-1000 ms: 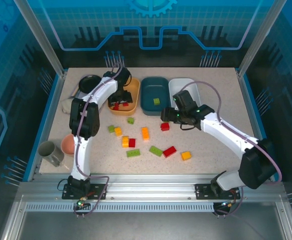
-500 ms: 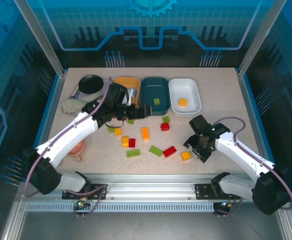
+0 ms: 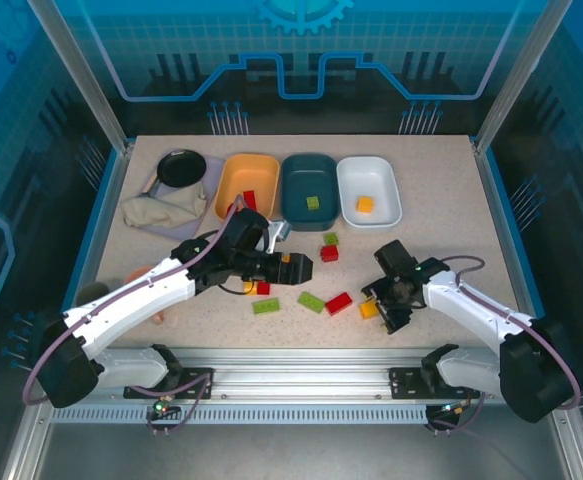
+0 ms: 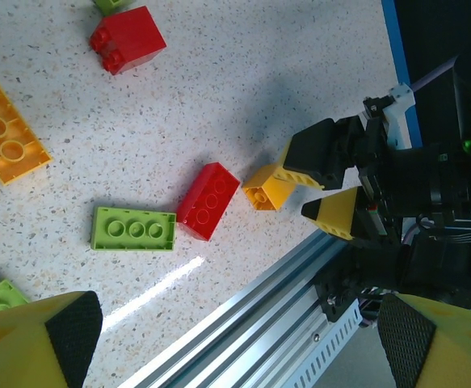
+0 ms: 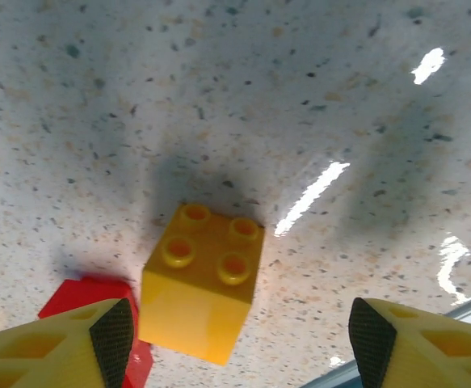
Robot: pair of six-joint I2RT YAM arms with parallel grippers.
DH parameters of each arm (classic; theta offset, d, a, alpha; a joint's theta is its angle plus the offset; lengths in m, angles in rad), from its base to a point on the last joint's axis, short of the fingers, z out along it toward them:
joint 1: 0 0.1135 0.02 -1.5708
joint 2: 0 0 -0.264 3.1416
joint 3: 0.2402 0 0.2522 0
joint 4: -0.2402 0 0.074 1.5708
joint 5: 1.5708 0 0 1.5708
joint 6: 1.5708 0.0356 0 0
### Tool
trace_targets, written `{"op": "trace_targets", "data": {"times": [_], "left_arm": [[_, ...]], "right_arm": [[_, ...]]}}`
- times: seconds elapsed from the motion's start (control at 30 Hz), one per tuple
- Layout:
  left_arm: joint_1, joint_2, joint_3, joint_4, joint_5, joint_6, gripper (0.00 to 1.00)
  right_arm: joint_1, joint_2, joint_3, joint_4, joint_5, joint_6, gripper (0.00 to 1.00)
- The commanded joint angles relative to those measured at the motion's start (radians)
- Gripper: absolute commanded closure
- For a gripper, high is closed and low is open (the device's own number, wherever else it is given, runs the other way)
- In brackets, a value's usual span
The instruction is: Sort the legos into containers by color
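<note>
One yellow brick (image 5: pixel 201 283) on table (image 5: pixel 316 89), between spread right fingers (image 5: pixel 57 339)

White-shelled arms (image 3: pixel 136 298), black joints (image 3: pixel 529 368), lilac cables (image 3: pixel 459 261), yellow black-tipped fingers (image 5: pixel 57 333).

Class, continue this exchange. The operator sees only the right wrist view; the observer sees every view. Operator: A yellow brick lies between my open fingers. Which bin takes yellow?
Observer: The white bin already holds a small yellow piece.
Operator: What is the other arm doing?
Observer: The left gripper is open and holds nothing.
Operator: Any more yellow loose?
Observer: Yes, a long yellow brick lies near a red block.
</note>
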Motion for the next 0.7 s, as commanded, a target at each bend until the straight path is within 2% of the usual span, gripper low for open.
{"op": "trace_targets", "data": {"times": [0.0,0.2,0.27,0.5,0.67], "left_arm": [[-0.023,-0.013,0.003,0.025,-0.027,-0.019,0.08],[-0.043,-0.008,0.001,0.031,-0.046,-0.030,0.08],[-0.048,-0.006,-0.003,0.035,-0.046,-0.032,0.08],[-0.055,-0.011,-0.018,0.042,-0.052,-0.043,0.09],[-0.056,-0.011,-0.008,0.042,-0.060,-0.049,0.09]], "right_arm": [[-0.011,0.003,-0.014,0.023,-0.013,0.020,0.27],[-0.011,0.008,-0.037,0.074,-0.008,0.026,0.28],[-0.011,0.026,-0.047,0.119,-0.016,0.038,0.32],[-0.010,0.114,-0.027,0.166,-0.030,0.030,0.57],[-0.011,0.089,0.014,0.101,0.024,-0.004,0.74]]}}
